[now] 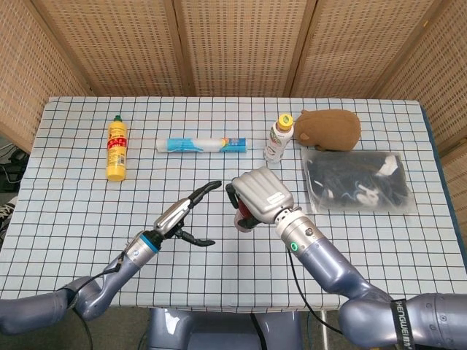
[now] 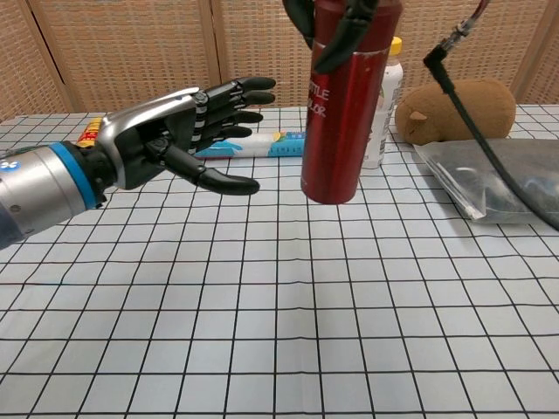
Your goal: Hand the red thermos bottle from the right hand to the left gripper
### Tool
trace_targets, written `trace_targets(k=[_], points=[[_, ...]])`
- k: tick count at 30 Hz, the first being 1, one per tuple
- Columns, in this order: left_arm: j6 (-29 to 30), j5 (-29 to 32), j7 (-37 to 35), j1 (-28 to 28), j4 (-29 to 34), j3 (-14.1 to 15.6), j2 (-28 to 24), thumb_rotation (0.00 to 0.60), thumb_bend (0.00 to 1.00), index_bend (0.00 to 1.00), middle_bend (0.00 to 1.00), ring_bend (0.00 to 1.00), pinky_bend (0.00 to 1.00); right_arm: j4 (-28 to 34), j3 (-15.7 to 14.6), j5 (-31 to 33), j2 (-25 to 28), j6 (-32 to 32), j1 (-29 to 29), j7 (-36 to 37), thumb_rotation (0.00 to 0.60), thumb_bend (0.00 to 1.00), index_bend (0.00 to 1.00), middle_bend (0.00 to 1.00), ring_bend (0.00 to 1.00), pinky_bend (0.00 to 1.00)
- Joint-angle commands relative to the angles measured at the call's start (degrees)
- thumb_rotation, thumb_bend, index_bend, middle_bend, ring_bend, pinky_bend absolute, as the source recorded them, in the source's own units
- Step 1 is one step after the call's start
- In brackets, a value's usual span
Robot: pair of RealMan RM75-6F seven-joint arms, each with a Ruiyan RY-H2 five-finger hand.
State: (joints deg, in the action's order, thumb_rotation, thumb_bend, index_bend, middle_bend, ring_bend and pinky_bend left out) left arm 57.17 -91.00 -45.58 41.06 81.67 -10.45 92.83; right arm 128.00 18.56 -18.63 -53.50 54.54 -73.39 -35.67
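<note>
My right hand (image 1: pixel 259 195) grips the red thermos bottle (image 2: pixel 342 105) by its top and holds it upright above the middle of the table; in the head view only the bottle's lower end (image 1: pixel 241 219) shows under the hand. The right hand's fingers (image 2: pixel 348 30) wrap the bottle at the top edge of the chest view. My left hand (image 2: pixel 179 133) is open, fingers stretched toward the bottle and thumb below, a short gap to the bottle's left. In the head view the left hand (image 1: pixel 182 214) lies just left of the right hand.
A yellow bottle (image 1: pixel 116 148) lies at the far left. A blue and white tube (image 1: pixel 201 145) lies behind the hands. A small drink bottle (image 1: pixel 277 138) stands beside a brown plush toy (image 1: pixel 328 129). A clear bag of dark items (image 1: pixel 359 181) lies at the right.
</note>
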Motion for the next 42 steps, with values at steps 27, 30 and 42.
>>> trace_targets(k=[27, 30, 42], points=[[-6.2, 6.2, -4.0, 7.2, 1.4, -1.0, 2.2, 0.600, 0.00, 0.26, 0.20, 0.25, 0.27, -3.9, -1.8, 3.7, -9.9, 6.6, -7.1, -2.5, 0.600, 0.61, 0.69, 0.60, 0.60, 0.76], [-6.9, 6.5, -3.5, 7.9, 2.0, -1.2, 2.1, 0.600, 0.07, 0.40, 0.30, 0.33, 0.34, -3.9, -1.9, 3.9, -9.7, 6.6, -7.1, -2.4, 0.600, 0.61, 0.69, 0.60, 0.60, 0.76], [-5.8, 9.9, 1.0, 8.1, 3.4, -2.6, 3.8, 0.600, 0.34, 0.63, 0.46, 0.44, 0.40, -3.3, -1.9, 3.5, -8.2, 6.0, -6.7, -1.7, 0.600, 0.61, 0.69, 0.60, 0.60, 0.76]])
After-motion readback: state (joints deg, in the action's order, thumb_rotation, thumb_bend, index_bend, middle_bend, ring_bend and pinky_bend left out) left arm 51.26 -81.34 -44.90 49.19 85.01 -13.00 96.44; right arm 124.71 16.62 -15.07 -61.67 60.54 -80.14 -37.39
